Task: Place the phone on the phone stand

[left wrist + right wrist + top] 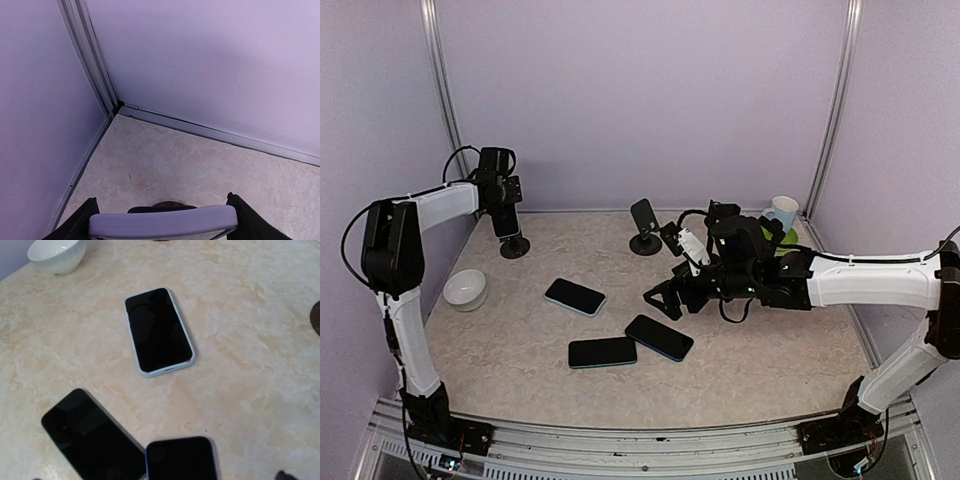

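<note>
Marble tabletop (770,360) | left fingers (80,221) clamp phone (162,223) | right fingers (660,296) spread wide, empty

Centre stand (645,245), black, carries no phone. In front of it, flat, screens up: pale-cased phone (574,296); nearer phone (603,352) and right phone (659,337) corner to corner. Well left: lavender-cased phone (162,222) over left stand (514,247).

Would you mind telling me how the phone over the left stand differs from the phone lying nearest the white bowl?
The held phone is above the left stand; the flat phone near the bowl lies screen-up on the table. The held phone is at the back of the table; the flat phone is further forward. Both look dark.
</note>
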Tool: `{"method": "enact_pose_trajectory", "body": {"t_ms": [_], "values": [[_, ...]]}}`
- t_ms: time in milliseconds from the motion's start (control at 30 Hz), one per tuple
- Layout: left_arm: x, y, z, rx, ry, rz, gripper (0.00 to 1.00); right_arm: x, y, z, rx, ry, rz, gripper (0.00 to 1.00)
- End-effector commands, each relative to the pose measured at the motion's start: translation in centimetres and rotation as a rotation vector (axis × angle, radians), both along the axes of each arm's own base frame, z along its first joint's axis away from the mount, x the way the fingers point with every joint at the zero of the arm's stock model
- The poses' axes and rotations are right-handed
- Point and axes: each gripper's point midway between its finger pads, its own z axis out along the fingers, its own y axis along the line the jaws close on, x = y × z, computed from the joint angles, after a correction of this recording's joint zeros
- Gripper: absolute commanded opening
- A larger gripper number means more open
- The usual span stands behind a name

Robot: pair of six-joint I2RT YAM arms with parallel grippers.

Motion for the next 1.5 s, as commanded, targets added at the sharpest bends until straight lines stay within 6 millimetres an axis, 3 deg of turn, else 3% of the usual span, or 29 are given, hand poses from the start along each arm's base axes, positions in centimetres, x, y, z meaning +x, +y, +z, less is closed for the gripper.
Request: {"method": "enact_pose_trajectory", "body": {"t_ms": [0,200,567,833,1133,1467], "values": [[1.1,0.1,2.2,-0.012,-0.082,0.007,0.42,0.5,0.2,0.4,0.008,0.006,-0.006,1.00],[0.6,0.4,3.0,-0.077,-0.112,0.006,0.42,0.4,0.1,0.1,0.005,0.013,-0.006,1.00],[1.0,0.6,2.0,-0.110,-0.086,0.011,0.42,0.3,0.3,0.4,0.012,0.011,0.001,1.00],[0.4,0.9,2.7,-0.107,-0.097,0.025,0.41,0.5,0.6,0.7,0.008,0.006,0.006,1.00],[0.9,0.8,1.3,-0.114,-0.066,0.035,0.41,0.7,0.9,0.8,0.003,0.006,0.012,1.00],[1.2,0.6,1.1,-0.121,-0.068,0.027,0.42,0.8,0.9,0.5,-0.007,0.007,0.012,1.00]]}}
